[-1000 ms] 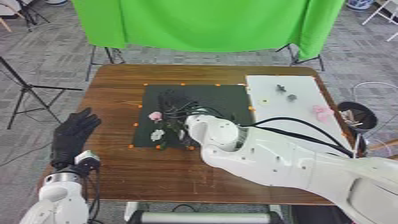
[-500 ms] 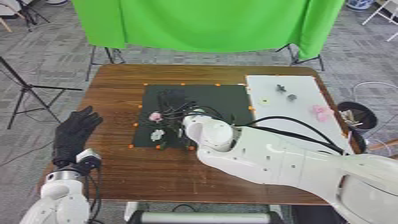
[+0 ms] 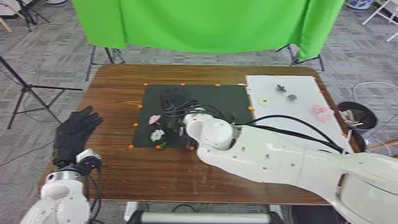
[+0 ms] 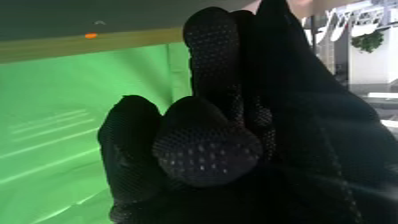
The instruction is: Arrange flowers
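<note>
While the right hand (image 3: 175, 98) is over the dark mat (image 3: 233, 95), toward 11 o'clock, its fingers are partly open and a bit bent; I can't tell if they hold anything. The pink flower (image 3: 154, 119) is at the mat's 9 o'clock, the white flower (image 3: 157, 135) near 8. At the table's (image 3: 235, 175) 9 o'clock, the left hand (image 3: 75, 134) is wide open, holding nothing.

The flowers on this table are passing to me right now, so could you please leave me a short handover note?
Left hand: open, waiting at the table's left edge.
Right hand: over the dark mat; cannot tell whether it grips anything.
Done: a pink flower and a white flower are on the mat.
Left: pink blossoms on the white board probably remain to be arranged.
</note>
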Robot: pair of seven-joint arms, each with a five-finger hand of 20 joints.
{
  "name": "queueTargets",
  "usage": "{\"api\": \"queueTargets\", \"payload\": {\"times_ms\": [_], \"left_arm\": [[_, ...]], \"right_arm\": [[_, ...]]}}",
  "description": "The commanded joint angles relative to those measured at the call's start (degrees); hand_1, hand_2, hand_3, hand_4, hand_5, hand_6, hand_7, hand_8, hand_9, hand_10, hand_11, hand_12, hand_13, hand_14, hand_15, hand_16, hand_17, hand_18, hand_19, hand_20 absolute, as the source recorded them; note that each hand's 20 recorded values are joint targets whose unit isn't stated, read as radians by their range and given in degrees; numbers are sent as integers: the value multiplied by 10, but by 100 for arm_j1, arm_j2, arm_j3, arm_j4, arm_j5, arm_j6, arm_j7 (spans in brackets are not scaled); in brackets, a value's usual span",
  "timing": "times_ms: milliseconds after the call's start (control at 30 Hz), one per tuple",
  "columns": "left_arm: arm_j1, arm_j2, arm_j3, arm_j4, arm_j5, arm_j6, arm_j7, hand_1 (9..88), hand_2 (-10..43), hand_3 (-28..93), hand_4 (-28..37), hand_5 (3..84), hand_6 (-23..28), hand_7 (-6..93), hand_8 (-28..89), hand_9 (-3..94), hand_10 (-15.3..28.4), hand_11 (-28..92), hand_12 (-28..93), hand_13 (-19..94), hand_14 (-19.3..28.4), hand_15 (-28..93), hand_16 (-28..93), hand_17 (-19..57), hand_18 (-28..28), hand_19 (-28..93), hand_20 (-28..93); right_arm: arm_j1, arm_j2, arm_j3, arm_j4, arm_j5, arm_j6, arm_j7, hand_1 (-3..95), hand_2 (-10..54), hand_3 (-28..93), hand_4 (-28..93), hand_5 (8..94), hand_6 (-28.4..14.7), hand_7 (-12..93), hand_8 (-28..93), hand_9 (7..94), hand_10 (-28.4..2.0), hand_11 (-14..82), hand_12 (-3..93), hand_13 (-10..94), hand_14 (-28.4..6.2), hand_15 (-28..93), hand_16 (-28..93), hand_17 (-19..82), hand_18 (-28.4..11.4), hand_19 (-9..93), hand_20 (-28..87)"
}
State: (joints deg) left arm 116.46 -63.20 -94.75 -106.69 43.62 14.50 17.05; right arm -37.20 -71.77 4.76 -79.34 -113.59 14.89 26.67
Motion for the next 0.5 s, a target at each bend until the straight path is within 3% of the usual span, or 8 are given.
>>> {"api": "queueTargets", "payload": {"times_ms": [33, 200, 233, 267, 333, 367, 433, 500], "left_arm": [[84, -38, -6, -56, 18, -18, -28, 268, 140, 687, -283, 526, 44, 135, -81, 496, 137, 213, 107, 417, 169, 246, -21, 131, 105, 59, 193], [65, -77, 56, -54, 44, -27, -32, 269, 141, 685, -283, 526, 44, 134, -81, 497, 138, 215, 108, 417, 168, 246, -21, 131, 105, 59, 193], [132, -95, 38, -94, 45, 5, -26, 269, 141, 685, -283, 526, 44, 134, -81, 497, 137, 215, 108, 418, 168, 245, -21, 131, 105, 60, 193], [100, -78, 60, -68, 32, -6, -27, 269, 141, 684, -283, 526, 45, 134, -81, 496, 138, 214, 107, 418, 168, 246, -21, 131, 105, 60, 193], [179, -62, 53, -91, 15, 26, 37, 263, 141, 682, -283, 526, 44, 134, -80, 496, 138, 213, 107, 418, 168, 245, -21, 131, 105, 60, 193], [195, -76, 24, -57, -37, -46, 91, 239, 129, 684, -283, 525, 44, 134, -80, 495, 138, 213, 107, 417, 168, 245, -21, 131, 105, 60, 193], [282, -98, -47, -90, -56, -120, 182, 201, 78, 690, -283, 521, 45, 132, -79, 492, 138, 211, 108, 415, 169, 244, -20, 129, 109, 59, 192], [310, -117, -147, -50, -42, -232, 253, 163, 11, 692, -283, 512, 48, 124, -77, 484, 138, 201, 110, 410, 170, 231, -18, 124, 128, 62, 185]], "right_arm": [[242, 120, 106, -489, 356, 585, -160, 477, -63, 643, -137, 759, -4, 178, 72, 820, -125, 222, 223, 934, -19, 596, 308, 681, -112, 932, 523], [198, 326, 254, -1141, 696, 583, -461, 378, -14, 686, -137, 715, -9, 174, 40, 749, -133, 180, 192, 913, -35, 592, 314, 648, -129, 932, 528], [173, 439, 341, -1334, 667, 458, -513, 367, -10, 690, -137, 711, -8, 175, 26, 741, -134, 175, 188, 909, -37, 592, 313, 644, -131, 932, 524], [174, 619, 437, -1582, 620, 325, -490, 349, -4, 697, -134, 703, -7, 177, -15, 727, -134, 166, 183, 902, -40, 591, 308, 636, -133, 932, 515], [44, 1006, 877, -2134, 523, -365, -417, 295, -20, 703, -123, 634, -10, 159, -82, 646, -140, 121, 164, 867, -56, 580, 294, 595, -144, 931, 464], [-44, 1242, 1135, -2404, 535, -748, -398, 279, -38, 697, -118, 587, -15, 140, -82, 602, -146, 97, 160, 846, -63, 567, 287, 574, -148, 923, 440], [-257, 1735, 1587, -2805, 656, -1030, -443, 255, -68, 689, -112, 508, -25, 104, -64, 502, -158, 67, 159, 796, -83, 540, 271, 527, -161, 893, 410], [-602, 2223, 2109, -3124, 722, -1257, -375, 232, -87, 679, -112, 438, -34, 70, -49, 428, -169, 50, 159, 729, -115, 533, 258, 473, -184, 845, 410]]}}
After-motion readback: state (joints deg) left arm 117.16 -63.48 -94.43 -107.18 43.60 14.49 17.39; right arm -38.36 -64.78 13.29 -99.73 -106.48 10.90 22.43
